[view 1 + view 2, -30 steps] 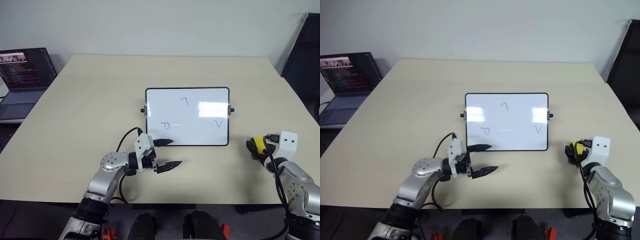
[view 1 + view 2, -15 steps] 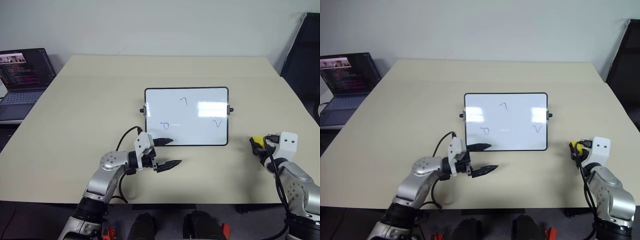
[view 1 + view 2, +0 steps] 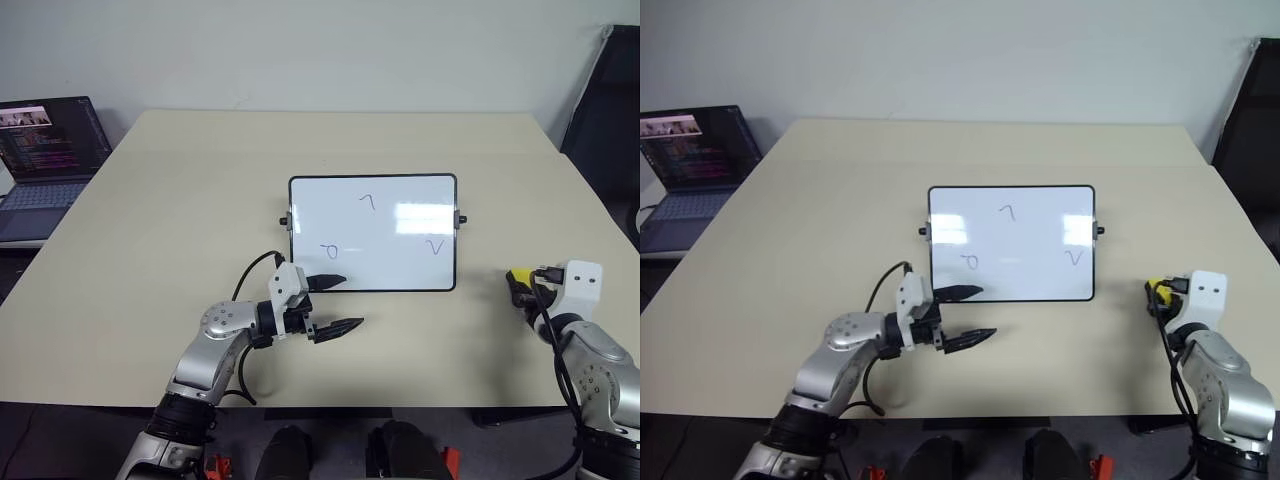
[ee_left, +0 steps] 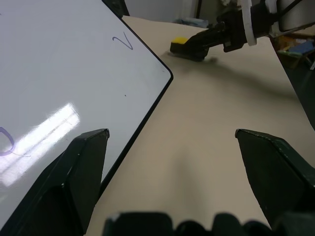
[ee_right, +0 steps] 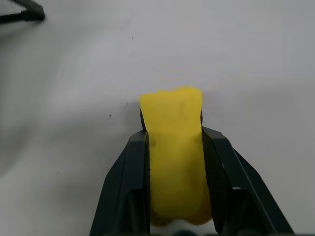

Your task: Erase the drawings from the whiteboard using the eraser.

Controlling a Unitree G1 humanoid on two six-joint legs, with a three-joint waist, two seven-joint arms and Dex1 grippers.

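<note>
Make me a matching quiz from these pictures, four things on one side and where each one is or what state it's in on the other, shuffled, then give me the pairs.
Things
1. eraser
2. whiteboard
3. left gripper
4. laptop

Places or states
A. open, by the board's near left corner
B. off the table's far left edge
C. propped up mid-table, three drawings on it
D. clamped in the right gripper

Pairs: 1-D, 2-C, 3-A, 4-B
</note>
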